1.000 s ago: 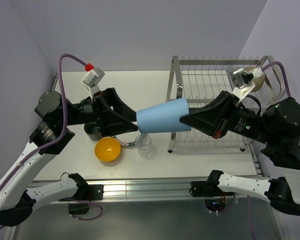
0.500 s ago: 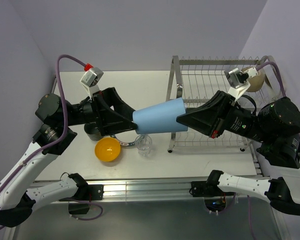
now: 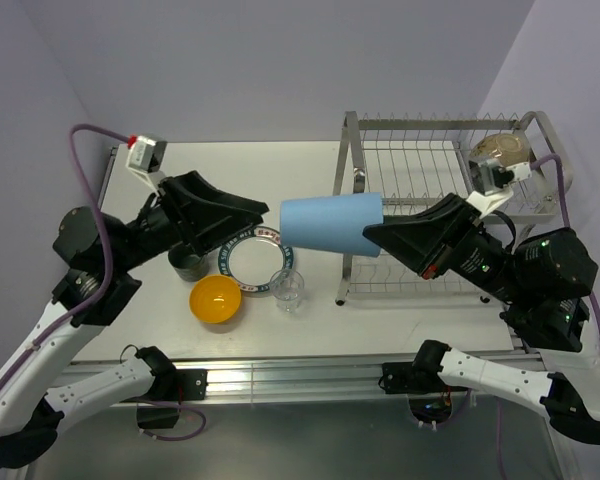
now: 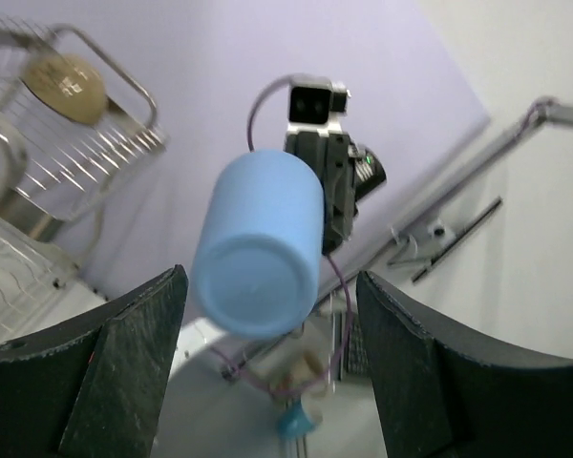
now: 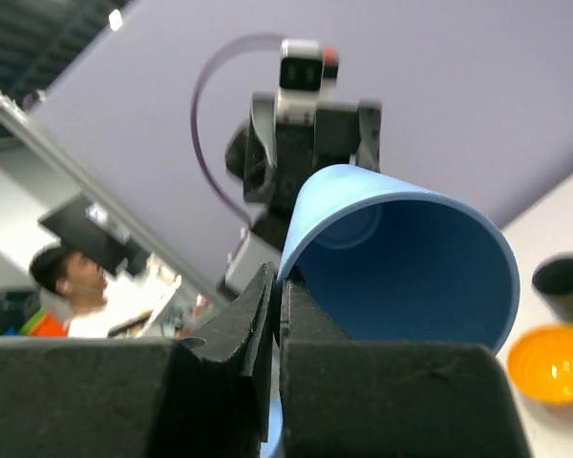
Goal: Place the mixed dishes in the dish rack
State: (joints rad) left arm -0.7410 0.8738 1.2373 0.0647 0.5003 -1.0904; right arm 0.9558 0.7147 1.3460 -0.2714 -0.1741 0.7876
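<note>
The light blue tumbler (image 3: 330, 222) hangs on its side in the air in front of the dish rack (image 3: 410, 160). My right gripper (image 3: 372, 235) is shut on its rim; the right wrist view shows the jaws (image 5: 279, 286) pinching the wall of the tumbler (image 5: 411, 258). My left gripper (image 3: 260, 222) is open and stands just left of the tumbler's base without touching it. In the left wrist view the tumbler (image 4: 258, 248) floats between my spread fingers (image 4: 134, 353). The beige bowl (image 3: 502, 150) sits in the rack's upper right corner.
On the table lie the white plate with a teal rim (image 3: 258, 262), the small orange bowl (image 3: 215, 298), the clear glass (image 3: 288, 288) and the dark mug (image 3: 187, 262), all under my left arm. The rack's left post (image 3: 346, 200) stands just behind the tumbler.
My left gripper has let go of the tumbler's base, opened and drawn back to the left. The right gripper keeps the tumbler and has held it nearly in place.
</note>
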